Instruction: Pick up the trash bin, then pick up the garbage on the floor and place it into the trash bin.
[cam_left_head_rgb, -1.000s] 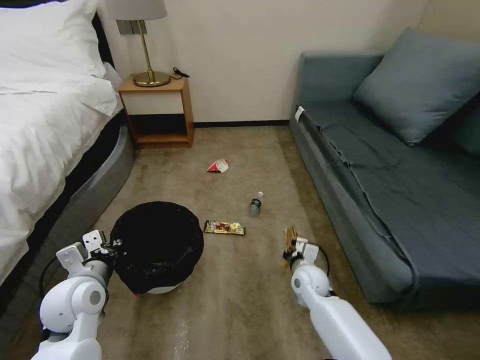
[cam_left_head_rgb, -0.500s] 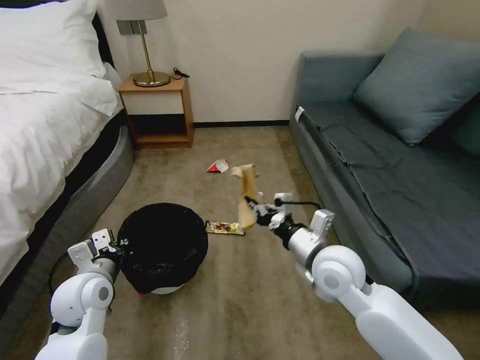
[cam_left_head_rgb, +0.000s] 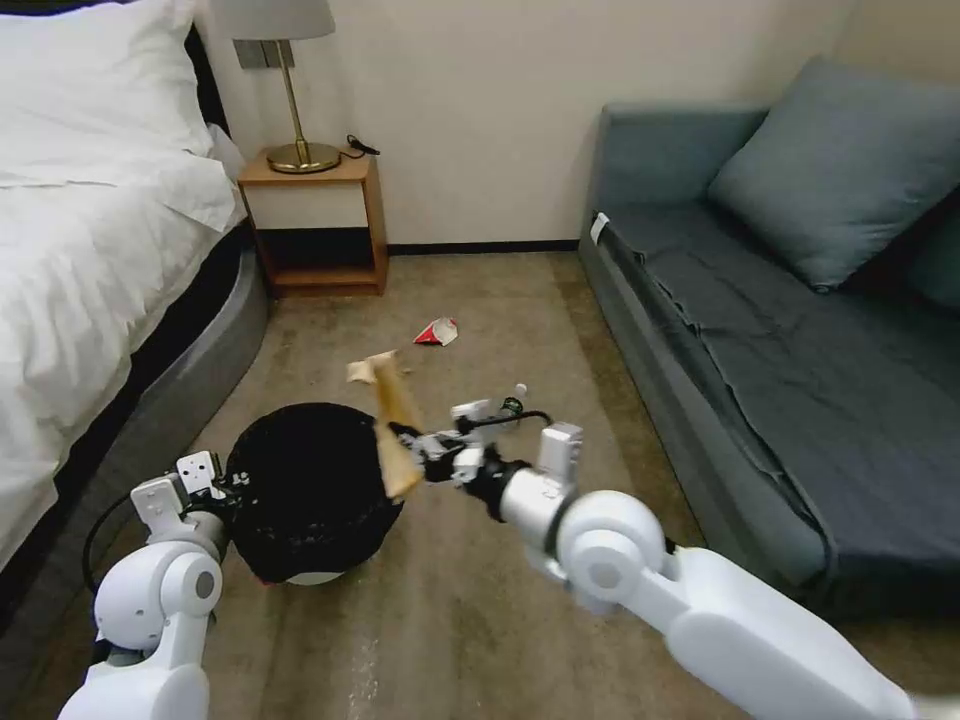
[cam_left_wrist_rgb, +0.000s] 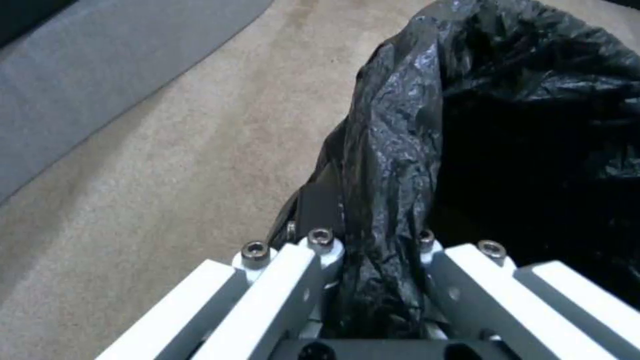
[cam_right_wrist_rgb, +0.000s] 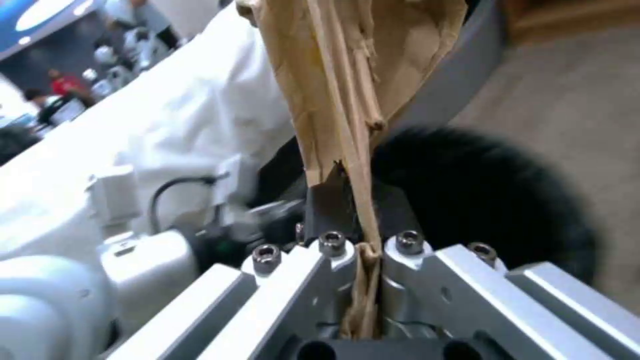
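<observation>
Right gripper (cam_left_head_rgb: 408, 440) jaws clamped on crumpled brown paper (cam_left_head_rgb: 392, 420) beside trash bin (cam_left_head_rgb: 310, 490); left gripper (cam_left_head_rgb: 232, 482) clamps its rim.

We see two glossy white arms with rounded, ball-like joint housings, each bearing a grey disc at its centre. Silver metal wrist sections lead to the left gripper (cam_left_head_rgb: 228, 487) and the right gripper (cam_left_head_rgb: 408, 440), built of black hardware with pale angular finger bars fastened by dark hex-socket screws. Black cables loop beside each wrist, and small white box-shaped modules sit on top.
</observation>
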